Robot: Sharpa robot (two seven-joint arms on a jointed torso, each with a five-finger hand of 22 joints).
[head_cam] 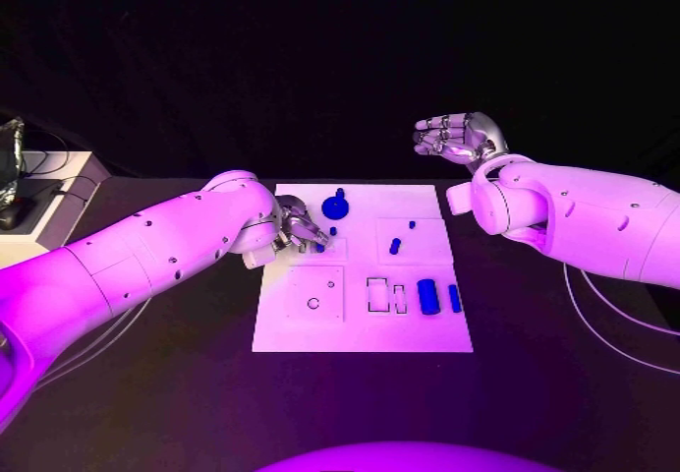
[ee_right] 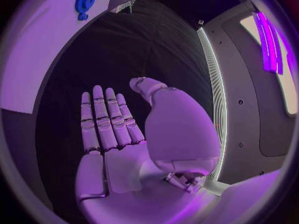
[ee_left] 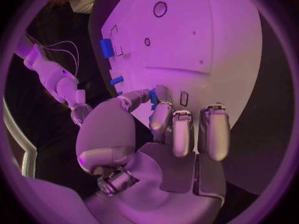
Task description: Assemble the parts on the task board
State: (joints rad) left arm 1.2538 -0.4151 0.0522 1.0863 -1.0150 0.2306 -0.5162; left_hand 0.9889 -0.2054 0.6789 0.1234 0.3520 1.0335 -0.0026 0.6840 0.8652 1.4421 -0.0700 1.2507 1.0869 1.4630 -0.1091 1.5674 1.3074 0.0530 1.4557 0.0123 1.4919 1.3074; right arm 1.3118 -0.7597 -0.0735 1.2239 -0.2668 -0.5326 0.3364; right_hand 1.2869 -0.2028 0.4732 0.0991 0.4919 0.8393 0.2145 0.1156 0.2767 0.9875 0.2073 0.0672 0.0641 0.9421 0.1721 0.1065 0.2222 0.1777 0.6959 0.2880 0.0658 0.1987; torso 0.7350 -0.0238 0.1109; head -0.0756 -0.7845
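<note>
The white task board (head_cam: 362, 324) lies in the middle of the black table. My left hand (head_cam: 295, 226) hangs over the board's far left part and pinches a small blue part (ee_left: 153, 96) between thumb and a finger, just above the board (ee_left: 206, 35). A round blue part (head_cam: 334, 206) stands close beside that hand, also seen as the round blue part (ee_right: 84, 1). Two small blue pegs (head_cam: 395, 246) lie mid-board. Two blue cylinders (head_cam: 428, 296) lie at the board's right side. My right hand (head_cam: 456, 136) is raised beyond the far right corner, fingers (ee_right: 102, 119) straight, holding nothing.
A white box (head_cam: 64, 187) with dark gear stands at the table's far left. Thin cables (head_cam: 609, 324) trail over the table on the right. The board has square recesses (head_cam: 314, 293) and slots (head_cam: 378, 294) near its front.
</note>
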